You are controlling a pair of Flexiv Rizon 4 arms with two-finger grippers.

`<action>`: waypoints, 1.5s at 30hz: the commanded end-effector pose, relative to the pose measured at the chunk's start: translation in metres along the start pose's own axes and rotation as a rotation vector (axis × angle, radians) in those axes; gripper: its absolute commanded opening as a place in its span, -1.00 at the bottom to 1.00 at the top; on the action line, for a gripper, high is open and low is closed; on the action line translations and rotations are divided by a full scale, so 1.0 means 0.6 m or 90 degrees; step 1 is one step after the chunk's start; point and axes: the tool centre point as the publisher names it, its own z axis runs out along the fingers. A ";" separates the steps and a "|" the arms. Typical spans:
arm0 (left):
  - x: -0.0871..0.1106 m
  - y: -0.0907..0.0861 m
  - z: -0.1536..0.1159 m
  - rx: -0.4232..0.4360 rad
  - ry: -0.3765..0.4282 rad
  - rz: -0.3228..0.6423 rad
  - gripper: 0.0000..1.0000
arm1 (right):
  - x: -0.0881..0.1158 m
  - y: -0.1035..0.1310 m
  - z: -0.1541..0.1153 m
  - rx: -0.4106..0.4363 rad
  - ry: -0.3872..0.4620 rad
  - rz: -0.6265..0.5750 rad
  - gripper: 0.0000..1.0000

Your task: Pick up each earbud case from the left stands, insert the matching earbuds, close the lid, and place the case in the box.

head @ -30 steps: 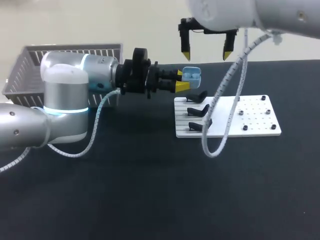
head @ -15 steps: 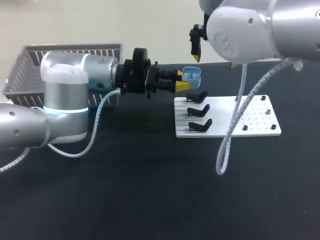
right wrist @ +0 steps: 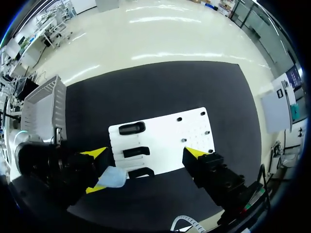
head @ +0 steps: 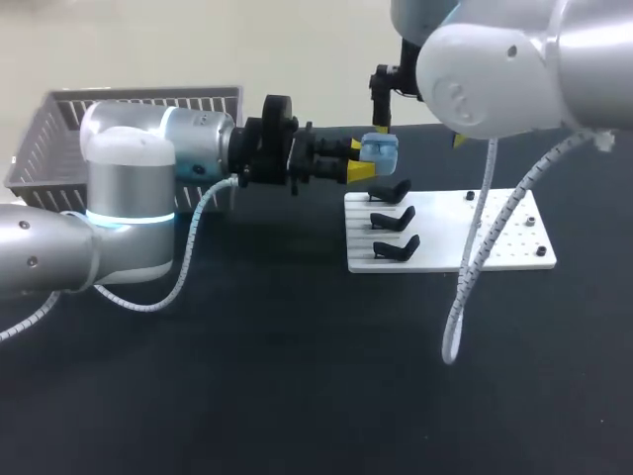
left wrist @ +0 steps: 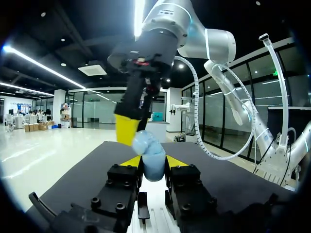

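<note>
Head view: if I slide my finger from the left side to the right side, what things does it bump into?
Grey basket → left end effector → blue earbud case, held in that end effector → the bare, screw-dotted end of the white board.

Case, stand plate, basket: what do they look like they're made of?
Earbud case: smooth pale-blue plastic with a soft sheen, likely. Stand plate: matte white sheet with a hole grid, plastic or painted metal, can't tell. Basket: grey, slatted walls, probably moulded plastic.
</note>
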 end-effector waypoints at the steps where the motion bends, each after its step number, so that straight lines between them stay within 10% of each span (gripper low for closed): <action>1: 0.001 -0.002 0.000 -0.004 -0.001 0.002 -1.00 | 0.022 -0.006 -0.011 -0.008 -0.010 -0.010 1.00; 11: 0.001 -0.002 0.000 -0.004 -0.001 0.002 -1.00 | 0.029 -0.055 -0.060 -0.051 -0.133 0.041 1.00; 23: 0.001 -0.002 0.000 -0.004 -0.001 0.002 -1.00 | 0.102 -0.116 -0.111 -0.169 -0.153 -0.097 1.00; 35: -0.110 -0.017 -0.166 -0.228 -0.001 0.075 -1.00 | 0.121 -0.112 -0.114 -0.210 -0.135 -0.152 1.00; 45: -0.140 0.036 -0.360 -0.437 0.019 0.082 -1.00 | 0.121 -0.112 -0.114 -0.210 -0.135 -0.152 1.00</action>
